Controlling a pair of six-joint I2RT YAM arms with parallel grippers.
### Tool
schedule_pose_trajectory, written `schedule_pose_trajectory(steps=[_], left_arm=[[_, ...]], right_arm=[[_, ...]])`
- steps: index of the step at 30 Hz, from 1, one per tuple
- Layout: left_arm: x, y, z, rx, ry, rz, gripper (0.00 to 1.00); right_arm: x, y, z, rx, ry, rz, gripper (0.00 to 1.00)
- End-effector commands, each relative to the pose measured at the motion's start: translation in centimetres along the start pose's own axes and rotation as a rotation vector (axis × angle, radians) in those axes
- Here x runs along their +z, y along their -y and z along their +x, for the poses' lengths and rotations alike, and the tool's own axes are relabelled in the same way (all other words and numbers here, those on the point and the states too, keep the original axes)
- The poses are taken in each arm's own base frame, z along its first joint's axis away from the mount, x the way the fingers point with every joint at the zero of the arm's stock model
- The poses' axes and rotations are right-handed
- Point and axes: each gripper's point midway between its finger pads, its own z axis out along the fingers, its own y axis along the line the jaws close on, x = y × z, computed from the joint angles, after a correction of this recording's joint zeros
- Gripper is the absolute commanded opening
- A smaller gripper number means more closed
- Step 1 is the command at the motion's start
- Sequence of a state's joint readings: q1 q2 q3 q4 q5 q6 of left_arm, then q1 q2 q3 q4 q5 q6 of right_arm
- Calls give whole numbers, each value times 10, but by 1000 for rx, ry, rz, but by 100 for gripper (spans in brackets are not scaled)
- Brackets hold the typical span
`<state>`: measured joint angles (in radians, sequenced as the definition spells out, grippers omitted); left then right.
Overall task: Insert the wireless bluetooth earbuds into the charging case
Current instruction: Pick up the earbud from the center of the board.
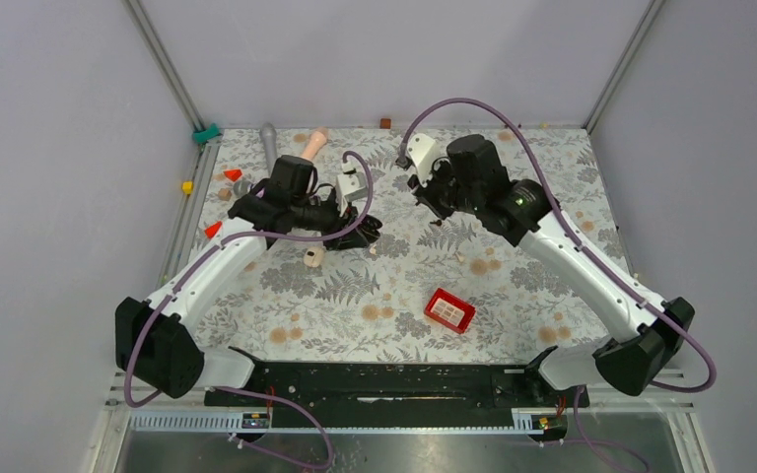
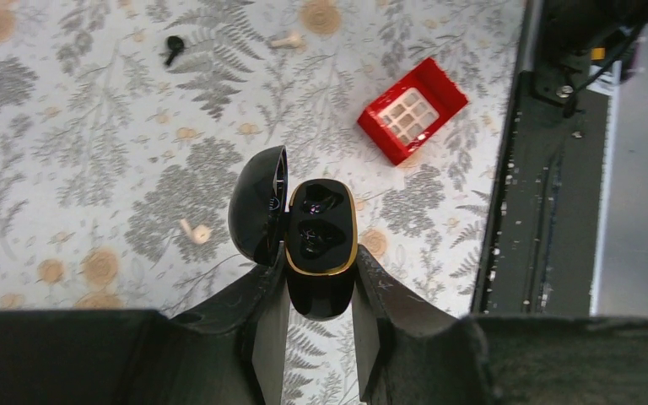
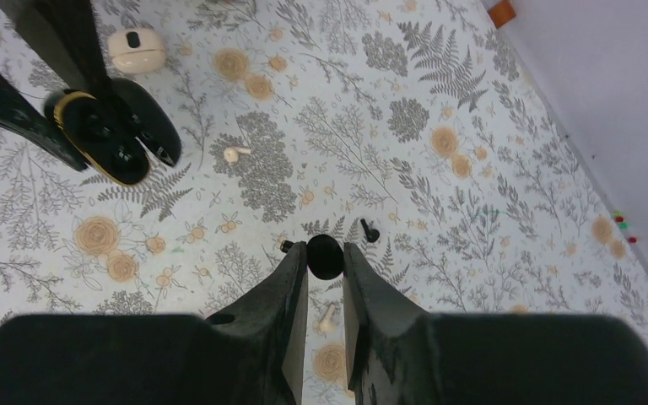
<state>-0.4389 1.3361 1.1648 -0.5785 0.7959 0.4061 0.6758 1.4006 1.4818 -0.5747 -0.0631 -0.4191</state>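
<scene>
Both grip above the fern-print cloth between pale walls: left claw charging case, right claw black earbud

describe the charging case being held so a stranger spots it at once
On the fern-printed table, look left of centre, where the left claw is shut on a glossy black oval plastic charging case. Its lid stands open beside a gold rim, unlike the plain cream oval case lying on the table beside it.

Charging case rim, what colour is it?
Gold, against the glossy black charging case; it shows best in the left wrist view.
</scene>
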Motion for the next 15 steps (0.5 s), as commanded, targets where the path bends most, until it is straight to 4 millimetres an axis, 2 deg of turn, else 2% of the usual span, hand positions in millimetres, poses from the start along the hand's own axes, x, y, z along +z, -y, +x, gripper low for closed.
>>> schedule_pose_trajectory(steps=[1,8,11,15], left_arm=[[2,28,-28,15,86,156,0],[-1,59,-32,-12,132,321,0],[-1,62,-30,-23,132,335,1],[5,53,-23,-56,106,305,1]], right_arm=[[-5,-14,-17,-42,95,6,22],[-1,-44,-24,-53,168,-68,22],[-4,-52,-26,-72,188,-87,22],[-11,-60,-29,-96,211,-108,22]])
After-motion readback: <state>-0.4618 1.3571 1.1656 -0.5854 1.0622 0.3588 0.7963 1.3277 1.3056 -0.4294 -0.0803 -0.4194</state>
